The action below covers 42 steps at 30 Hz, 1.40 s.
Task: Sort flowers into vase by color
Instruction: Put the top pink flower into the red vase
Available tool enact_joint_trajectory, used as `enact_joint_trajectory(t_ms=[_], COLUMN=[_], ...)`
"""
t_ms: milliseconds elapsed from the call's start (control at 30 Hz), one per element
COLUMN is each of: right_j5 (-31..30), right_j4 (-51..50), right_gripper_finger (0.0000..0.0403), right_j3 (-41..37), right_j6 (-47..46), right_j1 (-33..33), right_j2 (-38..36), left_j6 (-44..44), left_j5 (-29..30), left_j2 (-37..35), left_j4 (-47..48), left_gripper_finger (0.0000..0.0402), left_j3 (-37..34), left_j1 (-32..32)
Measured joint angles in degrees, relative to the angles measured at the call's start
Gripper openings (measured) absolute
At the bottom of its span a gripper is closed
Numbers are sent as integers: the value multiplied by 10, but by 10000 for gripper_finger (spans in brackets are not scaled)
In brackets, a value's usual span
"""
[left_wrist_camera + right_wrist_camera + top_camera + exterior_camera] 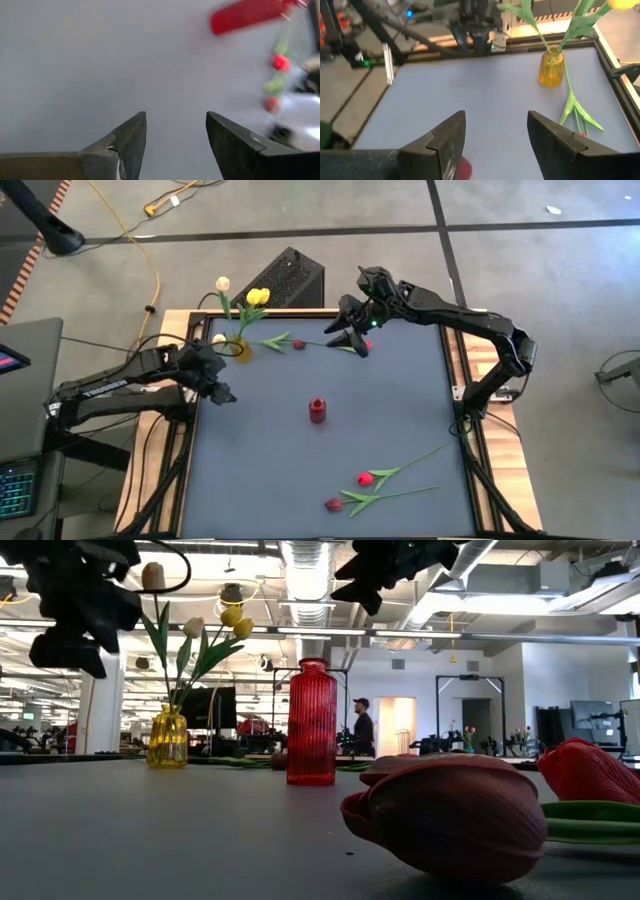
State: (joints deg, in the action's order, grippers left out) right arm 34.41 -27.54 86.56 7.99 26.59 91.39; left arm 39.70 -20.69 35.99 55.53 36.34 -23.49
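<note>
Hovering over the far edge of the table (260, 480), the right claw (352, 340) hangs with its fingers spread and nothing between them, and it seems to be choosing its next flower. Just beneath and beside it lies a dark red tulip (298, 344) flat on the table, its green stem running away from the claw. Farther off on that same side stands the yellow vase (240, 347), which already holds yellow and cream tulips (236, 620). The red vase (318, 410) stands empty out in the middle of the table, well apart from this claw and nearer the table's front. Two more red tulips (366, 478) lie close together near the front edge, far from both claws. The left claw (217, 388) is moving close to the yellow vase, also spread and holding nothing. Judging by how things lie, the pale colours are sorted and the red ones are still to do. The next move likely calls for the right claw to drop onto the thin stem of the nearby dark tulip, pinch it well away from the leaves, lift it upright and carry it to the red vase, whose neck is narrow, so the stem end must be lined up carefully before letting go.
</note>
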Motion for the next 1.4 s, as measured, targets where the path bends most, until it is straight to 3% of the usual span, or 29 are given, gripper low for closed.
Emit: enact_joint_trajectory(t_ms=[133,267,500,833,1200,1400], right_j5=[-2,-11,-32,-207,-356,-332], right_j4=[-41,-71,-117,-157,-116,-92], right_gripper_finger=[240,240,240,237,210,206], right_j3=[0,0,-1,-1,0,0], right_j6=[43,44,61,93,124,145], right_j1=[13,37,69,75,45,42], right_j2=[5,24,82,172,243,261], left_j6=[4,6,29,36,36,46], left_j5=[-70,-79,-39,52,104,110], left_j2=[0,1,32,104,162,176], left_j4=[-20,-79,-217,-231,-236,-243], left_gripper_finger=[192,192,192,192,192,192], left_j3=[0,0,0,0,0,0], left_j1=[13,57,168,288,335,346])
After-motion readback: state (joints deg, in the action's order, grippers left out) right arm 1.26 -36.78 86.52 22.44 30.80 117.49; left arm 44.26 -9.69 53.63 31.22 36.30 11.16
